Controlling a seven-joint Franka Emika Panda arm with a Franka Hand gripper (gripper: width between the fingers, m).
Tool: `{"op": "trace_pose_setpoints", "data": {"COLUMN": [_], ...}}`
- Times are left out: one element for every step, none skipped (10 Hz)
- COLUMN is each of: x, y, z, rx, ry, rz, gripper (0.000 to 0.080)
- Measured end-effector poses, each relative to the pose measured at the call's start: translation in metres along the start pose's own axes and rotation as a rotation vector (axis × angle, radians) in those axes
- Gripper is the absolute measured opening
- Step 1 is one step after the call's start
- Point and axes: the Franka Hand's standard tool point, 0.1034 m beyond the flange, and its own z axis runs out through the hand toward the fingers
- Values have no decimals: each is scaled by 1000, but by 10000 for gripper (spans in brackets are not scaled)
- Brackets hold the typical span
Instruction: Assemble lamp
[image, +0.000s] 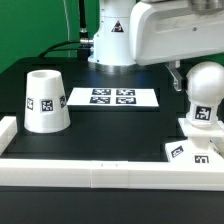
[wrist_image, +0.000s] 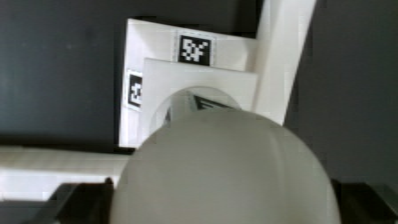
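Note:
The white round-headed bulb (image: 204, 92) stands upright on the squat angular base (image: 192, 151) at the exterior view's right. My gripper (image: 200, 80) comes down from above, one finger (image: 178, 79) showing beside the bulb's head, and is shut on it. In the wrist view the bulb (wrist_image: 222, 170) fills the space between my dark fingers (wrist_image: 80, 195), with the tagged base (wrist_image: 178, 70) beyond it. Both gripper (wrist_image: 222, 205) fingers show there beside the bulb. The tapered cup-like shade (image: 45, 100) stands mouth down, apart, at the exterior view's left.
The marker board (image: 111, 97) lies flat on the black table at the back middle. A low white rail (image: 100, 172) runs along the front edge and left side; it also shows in the wrist view (wrist_image: 288, 50). The arm's base (image: 110, 40) stands behind.

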Motion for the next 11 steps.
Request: {"op": "trace_pose_setpoints", "data": {"x": [0,1,1,1,1,1,1,1,1,1,2], "y": [1,1,1,1,1,1,0,0,0,0,0], "z": [0,0,0,0,0,0,0,0,0,1,1], "rx": [9,11,12,12,14,14,16,17,18,27,36], "ry": [7,12,12,11,11,11,10,9,9,9,9], "rz": [92,155,218,275,334,395,432,492,535,650,728], "gripper": [577,577,577,577,577,577,577,577,577,577,577]}}
